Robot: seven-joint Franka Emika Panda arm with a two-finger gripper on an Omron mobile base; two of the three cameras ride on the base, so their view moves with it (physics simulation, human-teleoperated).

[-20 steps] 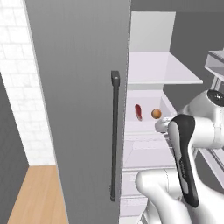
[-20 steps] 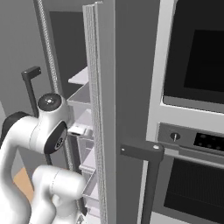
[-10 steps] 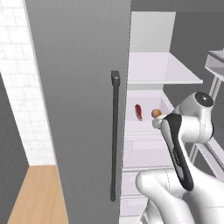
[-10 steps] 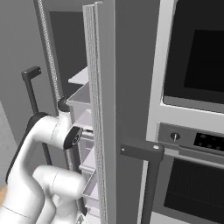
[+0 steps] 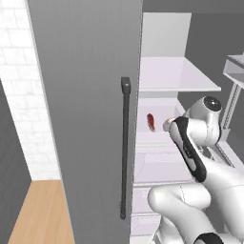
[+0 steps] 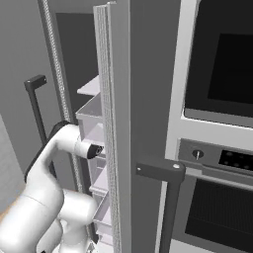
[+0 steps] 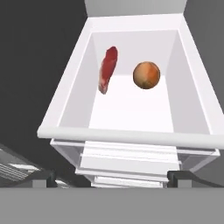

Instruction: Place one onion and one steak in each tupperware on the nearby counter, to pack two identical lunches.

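Fingers (image 7: 113, 177) spread wide, empty, before the fridge shelf (image 7: 127, 136); steak (image 7: 107, 69) left of onion (image 7: 146, 75) on it.

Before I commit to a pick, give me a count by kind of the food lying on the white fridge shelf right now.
Red raw steak: 1
Round brown onion: 1
Total: 2, both on the white fridge shelf, lying apart.

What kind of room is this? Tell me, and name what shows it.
Most likely a kitchen. An open fridge shelf holds a raw steak and an onion, and a built-in oven with a control panel stands beside the fridge door.
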